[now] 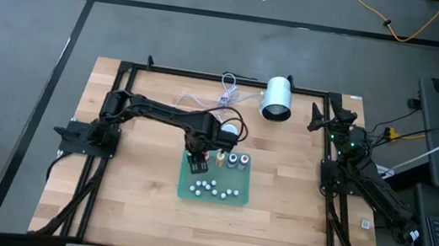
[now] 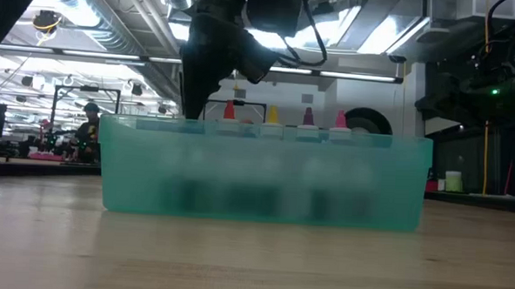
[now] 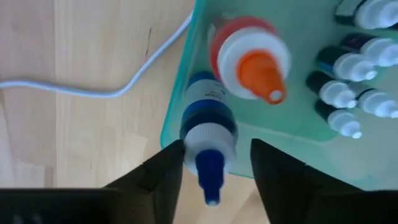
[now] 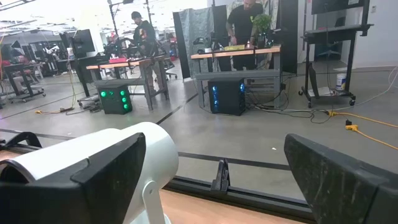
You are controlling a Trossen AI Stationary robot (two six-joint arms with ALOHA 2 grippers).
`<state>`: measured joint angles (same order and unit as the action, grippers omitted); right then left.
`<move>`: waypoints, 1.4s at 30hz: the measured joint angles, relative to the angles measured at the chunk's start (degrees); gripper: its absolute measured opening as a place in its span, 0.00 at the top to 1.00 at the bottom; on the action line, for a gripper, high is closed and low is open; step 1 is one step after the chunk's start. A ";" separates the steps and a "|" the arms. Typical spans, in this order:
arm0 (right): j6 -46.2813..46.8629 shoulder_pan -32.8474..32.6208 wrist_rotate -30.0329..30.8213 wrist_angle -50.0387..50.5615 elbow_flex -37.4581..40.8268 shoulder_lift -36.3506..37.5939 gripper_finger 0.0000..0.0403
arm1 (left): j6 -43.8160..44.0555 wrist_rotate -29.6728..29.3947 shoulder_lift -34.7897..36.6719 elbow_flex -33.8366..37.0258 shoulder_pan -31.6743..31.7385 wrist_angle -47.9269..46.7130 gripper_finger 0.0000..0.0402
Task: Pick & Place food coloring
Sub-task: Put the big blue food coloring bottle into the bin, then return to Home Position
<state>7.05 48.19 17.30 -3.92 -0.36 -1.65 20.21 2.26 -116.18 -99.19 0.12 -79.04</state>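
Bottle: blue-capped food coloring stood at green tray corner, between left tool fingers, grip released.
Progress: several bottles already in tray; release done, left tool drawing away.
Right tool: wide open, empty, parked away.

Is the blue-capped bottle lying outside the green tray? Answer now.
No. The blue-capped bottle stands inside the translucent green plastic tray, beside the orange-capped bottle.
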 joint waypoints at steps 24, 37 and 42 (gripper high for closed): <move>0.01 0.00 0.00 0.00 0.00 0.00 0.05 | -2.07 0.34 33.83 30.34 1.33 22.74 0.03; 0.00 0.02 0.00 0.02 0.00 0.00 0.05 | 0.08 -4.69 57.44 50.68 3.50 29.94 0.03; 0.00 0.02 0.00 0.00 0.00 0.00 0.05 | 4.19 -4.66 66.62 57.47 1.78 31.01 0.03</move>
<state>7.05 48.21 17.30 -3.92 -0.36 -1.65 24.40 -2.41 -49.56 -41.71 1.90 -48.03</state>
